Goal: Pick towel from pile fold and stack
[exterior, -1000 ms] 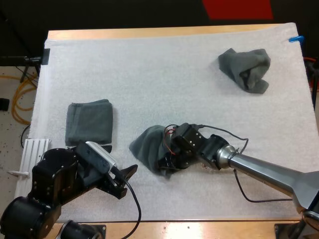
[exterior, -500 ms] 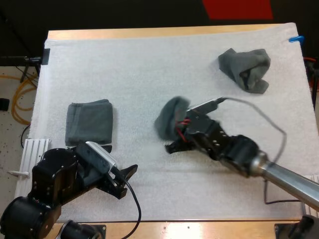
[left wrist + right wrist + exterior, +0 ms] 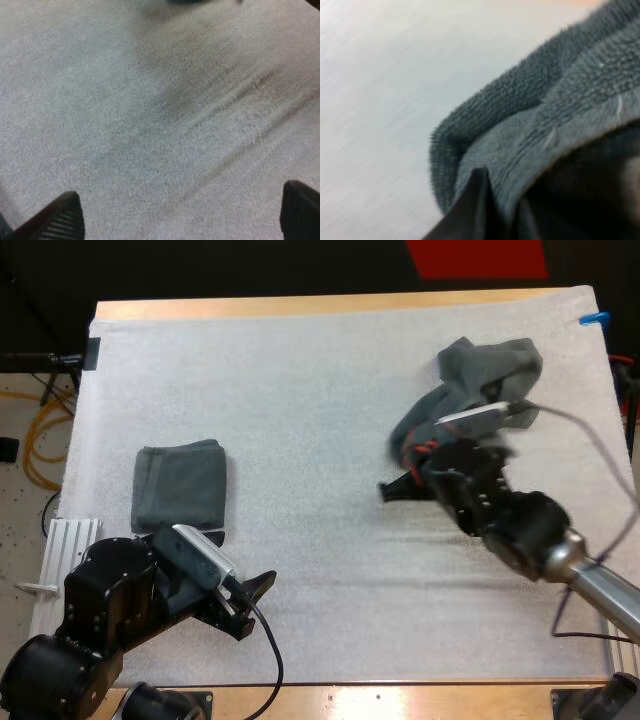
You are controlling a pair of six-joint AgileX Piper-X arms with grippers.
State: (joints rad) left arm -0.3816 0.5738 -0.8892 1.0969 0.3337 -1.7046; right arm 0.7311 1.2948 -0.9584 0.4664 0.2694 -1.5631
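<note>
While one folded towel (image 3: 180,485) lies flat on the left of the mat (image 3: 300,370) that covers the bench (image 3: 300,307), the high view suggests one round is done and more remains. The right arm (image 3: 520,530) holds a second towel (image 3: 415,430), unfolded, just beside the crumpled towel (image 3: 492,368) at the far right. The left arm (image 3: 120,610) sits near the front edge. From the left wrist, the left jaws stand wide over bare mat, which the high view leaves unclear. From the right wrist, the right jaws pinch a thick fold of the second towel (image 3: 545,125), a grip hidden from above.
</note>
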